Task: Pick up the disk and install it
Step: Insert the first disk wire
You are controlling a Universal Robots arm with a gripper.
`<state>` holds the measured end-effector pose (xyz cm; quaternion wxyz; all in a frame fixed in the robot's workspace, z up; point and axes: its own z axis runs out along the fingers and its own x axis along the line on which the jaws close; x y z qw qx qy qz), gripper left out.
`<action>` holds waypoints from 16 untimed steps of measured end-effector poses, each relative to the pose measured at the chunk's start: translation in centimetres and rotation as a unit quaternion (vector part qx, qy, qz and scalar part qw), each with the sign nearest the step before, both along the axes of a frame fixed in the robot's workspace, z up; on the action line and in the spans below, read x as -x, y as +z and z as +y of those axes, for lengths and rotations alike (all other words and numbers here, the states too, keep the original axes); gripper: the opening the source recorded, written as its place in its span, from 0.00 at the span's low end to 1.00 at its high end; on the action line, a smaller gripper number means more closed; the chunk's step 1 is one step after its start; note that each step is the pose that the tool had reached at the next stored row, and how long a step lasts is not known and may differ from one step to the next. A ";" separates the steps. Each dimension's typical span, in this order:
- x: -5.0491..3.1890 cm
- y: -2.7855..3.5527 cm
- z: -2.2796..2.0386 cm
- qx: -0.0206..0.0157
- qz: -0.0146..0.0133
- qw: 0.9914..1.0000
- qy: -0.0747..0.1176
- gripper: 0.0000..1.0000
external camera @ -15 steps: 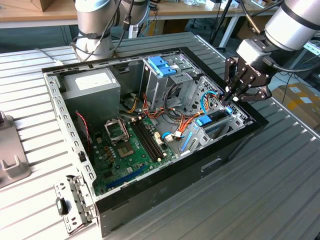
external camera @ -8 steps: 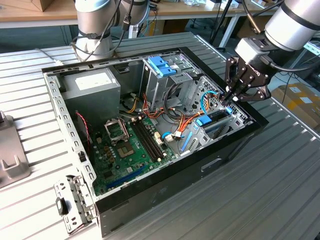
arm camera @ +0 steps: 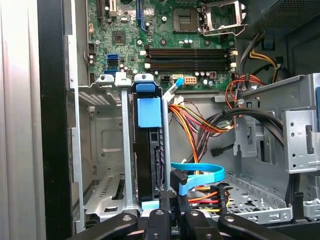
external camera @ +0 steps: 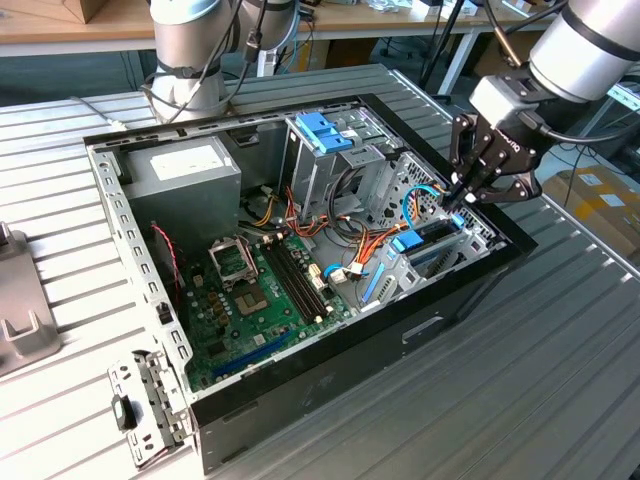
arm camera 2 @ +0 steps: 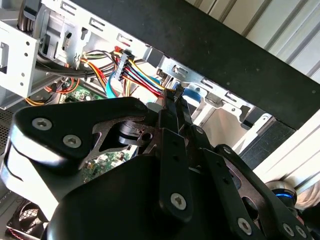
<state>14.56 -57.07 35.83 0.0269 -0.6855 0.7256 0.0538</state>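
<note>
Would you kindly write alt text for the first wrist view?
The disk stands on edge in a metal drive bay of an open computer case, blue rail on top, with the gripper directly at its near end. Beyond lie the green motherboard and bundled cables.

The exterior view looks down at an angle from well above on the open computer case point(external camera: 300, 250) on the counter point(external camera: 560, 380); both wrist views sit close inside it, sharing the claw point(arm camera: 172, 207), perhaps at one drive bay point(arm camera: 107, 150).

Slatted metal table point(external camera: 560, 360) bears open computer case point(external camera: 330, 385).
</note>
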 end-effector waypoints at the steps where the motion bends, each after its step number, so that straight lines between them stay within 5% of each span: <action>1: 0.03 -0.01 0.00 0.000 0.000 1.000 0.000 0.17; 16: 0.50 -0.16 0.01 0.000 0.000 1.000 0.000 0.17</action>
